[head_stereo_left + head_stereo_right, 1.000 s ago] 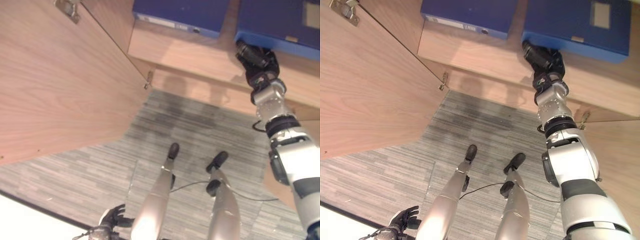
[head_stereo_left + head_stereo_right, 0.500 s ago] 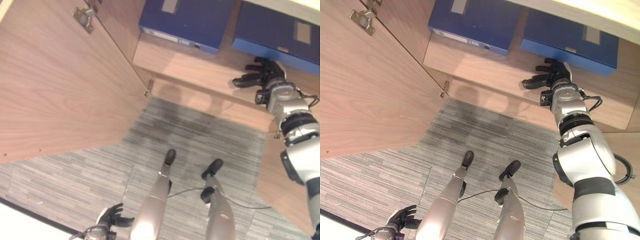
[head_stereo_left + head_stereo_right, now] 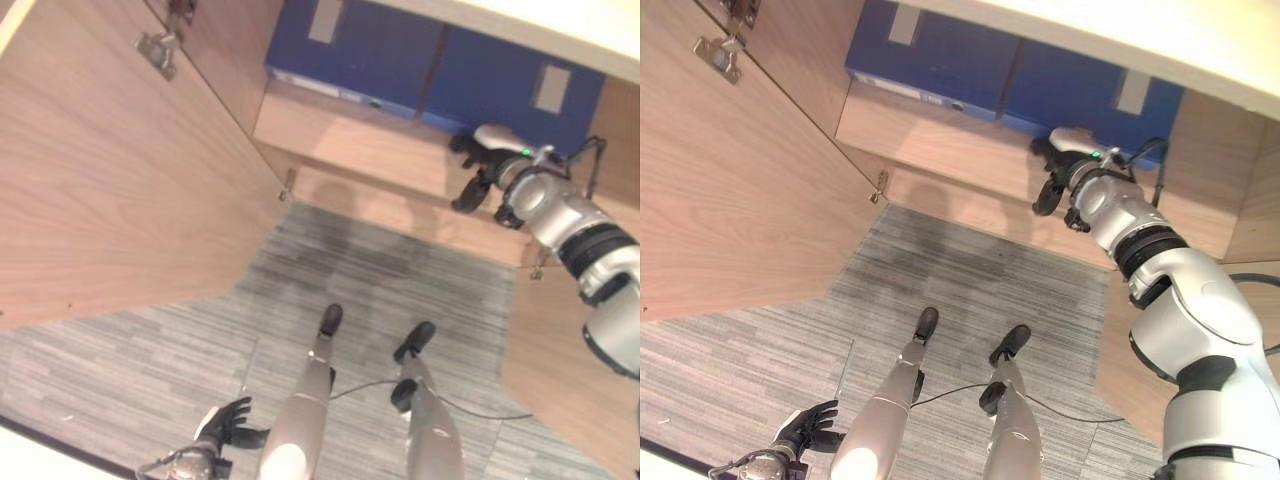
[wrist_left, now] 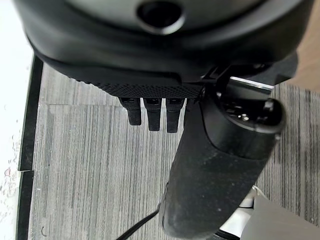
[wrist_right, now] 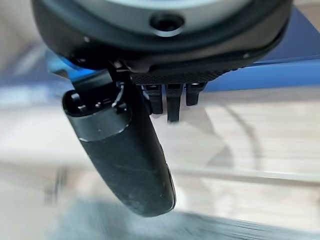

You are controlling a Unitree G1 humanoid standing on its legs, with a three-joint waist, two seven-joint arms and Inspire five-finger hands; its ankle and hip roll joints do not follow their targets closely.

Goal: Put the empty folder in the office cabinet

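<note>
Two blue folders sit side by side on the cabinet shelf (image 3: 940, 150): the left folder (image 3: 930, 55) and the right folder (image 3: 1090, 95), edges close together, possibly touching. I can't tell from here which one is the empty one; I take it for the right folder, since my right hand (image 3: 1060, 165) is just in front of it.

Right hand: off the folder, holding nothing. In the wrist view its fingers (image 5: 170, 102) look short, partly bent, thumb standing out beside them; I read it as relaxed, not clamped. Left hand (image 3: 805, 430) hangs low by the floor (image 3: 940, 260), fingers spread, idle.

Risks as I judge them:
- Right folder's front edge looks well back from the shelf lip. A brush from the hand while it pulls clear could drag it forward.
- The right arm lies close under the cabinet top (image 3: 1160, 40); lifting too steeply could knock it.
- The open left door (image 3: 730, 170) stands wide; swinging it shut is a job for a hand that is currently far off.
- If the folder isn't fully seated, the door (image 3: 1140, 350) on the right may catch it.

Count: folders two, doors two, door hinges I can make out on the left door two, hands two.
</note>
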